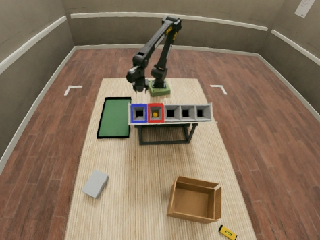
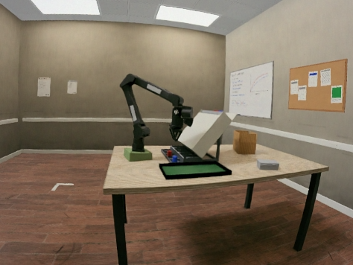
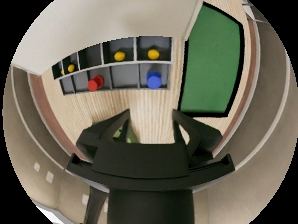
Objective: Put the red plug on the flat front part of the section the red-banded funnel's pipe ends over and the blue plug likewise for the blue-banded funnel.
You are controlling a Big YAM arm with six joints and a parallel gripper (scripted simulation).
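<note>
My gripper (image 1: 138, 88) hangs open and empty behind the funnel row, above the sectioned tray (image 3: 113, 70); it also shows in the side view (image 2: 175, 135) and the wrist view (image 3: 157, 131). The blue-banded funnel (image 1: 138, 113) is the leftmost. The red-banded funnel (image 1: 155, 113) beside it holds a yellow marble (image 1: 154, 114). In the wrist view the red plug (image 3: 96, 83) and the blue plug (image 3: 154, 80) stand on flat front parts of two separate sections. Yellow marbles (image 3: 153, 54) (image 3: 119, 56) lie in the back compartments. The white cover (image 2: 205, 132) hides the pipes.
A green tray with a black rim (image 1: 114, 117) lies left of the funnel stand. A grey block (image 1: 95, 183), a cardboard box (image 1: 195, 199) and a small yellow level (image 1: 227, 232) lie nearer the table's front. The arm's green base (image 1: 158, 88) stands behind the funnels.
</note>
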